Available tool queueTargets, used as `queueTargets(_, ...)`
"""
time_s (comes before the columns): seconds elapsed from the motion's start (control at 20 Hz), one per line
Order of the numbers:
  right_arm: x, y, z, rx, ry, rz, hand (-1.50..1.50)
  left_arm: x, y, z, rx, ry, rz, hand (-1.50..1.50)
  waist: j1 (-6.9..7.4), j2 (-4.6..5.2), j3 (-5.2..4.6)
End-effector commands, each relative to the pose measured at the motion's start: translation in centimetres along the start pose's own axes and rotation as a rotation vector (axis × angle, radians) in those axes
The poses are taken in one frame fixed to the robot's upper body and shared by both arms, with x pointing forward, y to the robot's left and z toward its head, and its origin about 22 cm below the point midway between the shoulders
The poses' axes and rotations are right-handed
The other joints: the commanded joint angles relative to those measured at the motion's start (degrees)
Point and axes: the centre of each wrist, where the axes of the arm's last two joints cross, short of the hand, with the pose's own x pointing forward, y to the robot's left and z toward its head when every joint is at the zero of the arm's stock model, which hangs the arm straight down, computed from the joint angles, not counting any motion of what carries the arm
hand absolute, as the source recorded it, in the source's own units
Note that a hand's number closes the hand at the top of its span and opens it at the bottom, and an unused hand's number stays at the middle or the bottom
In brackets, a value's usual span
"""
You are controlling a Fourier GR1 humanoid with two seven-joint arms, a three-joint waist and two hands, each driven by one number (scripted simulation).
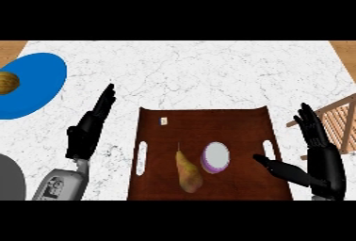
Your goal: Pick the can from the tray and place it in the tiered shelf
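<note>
Fingers (104, 101) of the left hand (89, 126) stand straight and together, holding nothing, resting just left of the tray (158, 184). Far left sits one blue plate (35, 89) with one brown round item (8, 83) on it. On to the tray: one small pale tag (163, 121) near its far edge, one pear (188, 172), and right beside it the one can (215, 156), upright and untouched. Further right, the right hand (316, 160) is spread wide, thumb stretched toward the can but well short of contact, grasping nothing. At the right edge, one wooden tiered shelf (341, 120) waits. By the look of it nothing is done yet: grasp, lift and placing all remain
</note>
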Motion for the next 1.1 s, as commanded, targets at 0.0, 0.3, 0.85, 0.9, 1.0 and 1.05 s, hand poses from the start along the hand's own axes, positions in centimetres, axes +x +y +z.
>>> queueTargets(0.0, 3.9, 0.4, -0.3, 0.134, 0.01, 0.129, -1.5, -1.0, -0.9, -0.3, 0.002, -0.004, 0.007, 0.0, -0.05, 0.08, -0.14)
queueTargets(0.3, 10.4, 0.1, -0.5, 0.241, 0.082, 0.277, -1.5, -1.3, -1.1, 1.0, -0.005, -0.005, 0.003, 0.0, 0.51, -0.09, -0.16)
queueTargets(0.85, 17.0, 3.1, 0.5, 0.472, 0.246, 0.762, -1.5, 0.8, -1.4, -0.5, -0.029, -0.005, 0.009, 0.0, 1.23, -0.03, -0.16)
queueTargets(0.9, 18.4, 2.2, 0.6, 0.489, 0.239, 0.788, -1.5, -0.8, 0.8, -0.2, -0.006, 0.002, 0.006, 0.0, 0.6, 0.01, -0.13)
queueTargets(1.0, 19.6, 4.4, -0.2, 0.489, 0.257, 0.775, -1.5, 0.5, 0.3, -2.0, -0.012, 0.01, -0.003, 0.0, 0.93, 0.19, -0.09)
queueTargets(1.05, 19.9, 4.1, 1.8, 0.508, 0.242, 0.78, -1.5, 0.7, -0.1, -1.3, -0.024, -0.009, 0.007, 0.0, 0.47, -0.02, -0.05)
